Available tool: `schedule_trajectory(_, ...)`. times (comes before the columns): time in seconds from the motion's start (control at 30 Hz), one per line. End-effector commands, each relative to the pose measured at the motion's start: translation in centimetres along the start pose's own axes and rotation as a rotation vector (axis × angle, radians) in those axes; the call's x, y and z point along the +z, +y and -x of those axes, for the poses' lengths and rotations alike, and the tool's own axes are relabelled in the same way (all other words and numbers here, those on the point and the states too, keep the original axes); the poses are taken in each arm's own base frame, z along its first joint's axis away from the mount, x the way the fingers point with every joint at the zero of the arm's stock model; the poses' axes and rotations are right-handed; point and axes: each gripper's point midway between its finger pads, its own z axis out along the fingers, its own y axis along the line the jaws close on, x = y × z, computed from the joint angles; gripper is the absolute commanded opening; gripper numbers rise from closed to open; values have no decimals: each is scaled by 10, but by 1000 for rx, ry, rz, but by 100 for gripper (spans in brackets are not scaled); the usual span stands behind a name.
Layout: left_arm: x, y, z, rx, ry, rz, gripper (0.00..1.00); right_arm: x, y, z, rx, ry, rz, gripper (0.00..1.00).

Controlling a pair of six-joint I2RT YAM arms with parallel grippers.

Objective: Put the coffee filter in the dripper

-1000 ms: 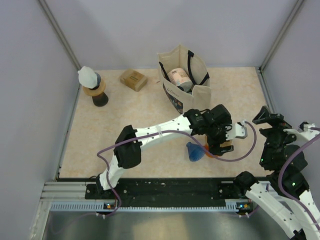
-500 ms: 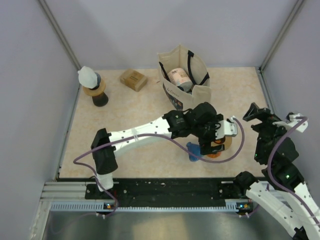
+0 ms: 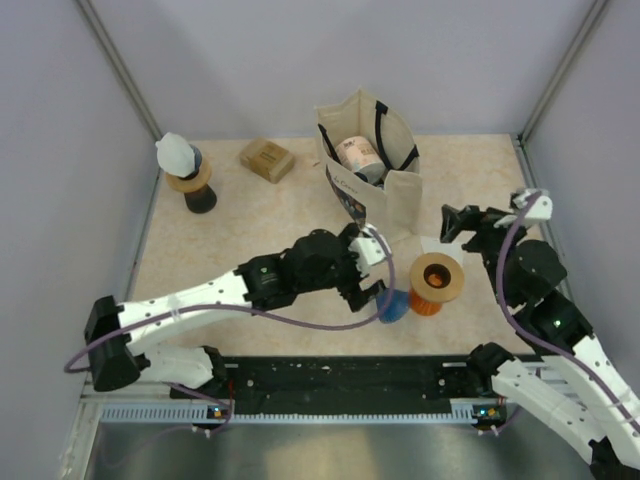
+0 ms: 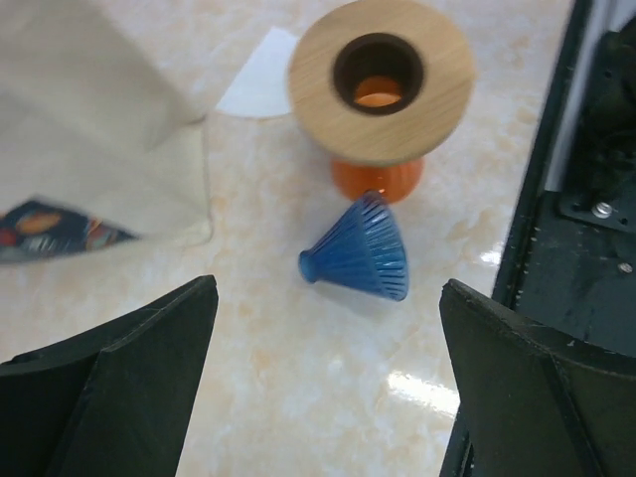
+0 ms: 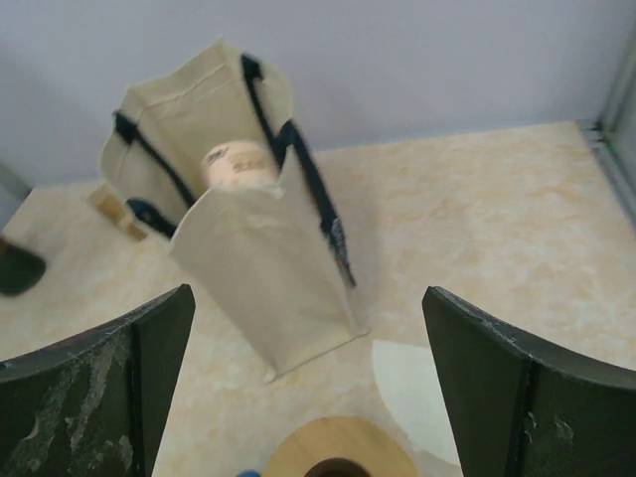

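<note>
Pale lilac-grey walls (image 3: 300, 60) on 3 sides, plain and matte. 2 slim grey metal posts (image 3: 120, 70) slanting up the back corners. Beige marbled table top (image 3: 250, 220), glossy, with a white glare patch (image 4: 422, 390) close to its front edge in the left wrist view. Along that near edge, a black mounting rail (image 3: 340, 375), then a ribbed aluminium strip (image 3: 300, 412). Lower still, a dull brushed-metal sheet (image 3: 320, 450). Soft, even light throughout; faint shadows only.
</note>
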Motion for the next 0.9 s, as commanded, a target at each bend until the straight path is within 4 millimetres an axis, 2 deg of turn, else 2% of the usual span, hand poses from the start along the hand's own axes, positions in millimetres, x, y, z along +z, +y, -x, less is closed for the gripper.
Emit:
schedule_trajectory(0.0,-42,68,-3,-254,-162,300,99,-12,77,-33,-4,222,403,98)
schedule_trajectory(0.1,-66,112,-38,-457,-178,424,99,-41,122,-70,38,441,674,92)
schedule_trajectory(0.17,-78,134,-62,-544,-183,503,99,-61,142,-98,77,585,802,91)
schedule_trajectory(0.27,-91,149,-90,-612,-164,587,99,-92,158,-141,30,759,878,90)
schedule_trajectory(0.37,-97,154,-101,-642,-156,623,99,-123,172,-181,-125,873,864,90)
schedule_trajectory(0.47,-99,156,-105,-655,-158,641,99,-138,163,-209,-210,973,769,89)
schedule_trajectory(0.67,-101,156,-110,-666,-140,648,99,-169,141,-258,-135,1099,636,86)
schedule_trajectory(0.73,-100,155,-109,-670,-141,640,99,-168,134,-271,-121,1109,562,84)
schedule_trajectory(0.87,-96,151,-108,-675,-141,612,99,-140,113,-285,-73,1001,330,84)
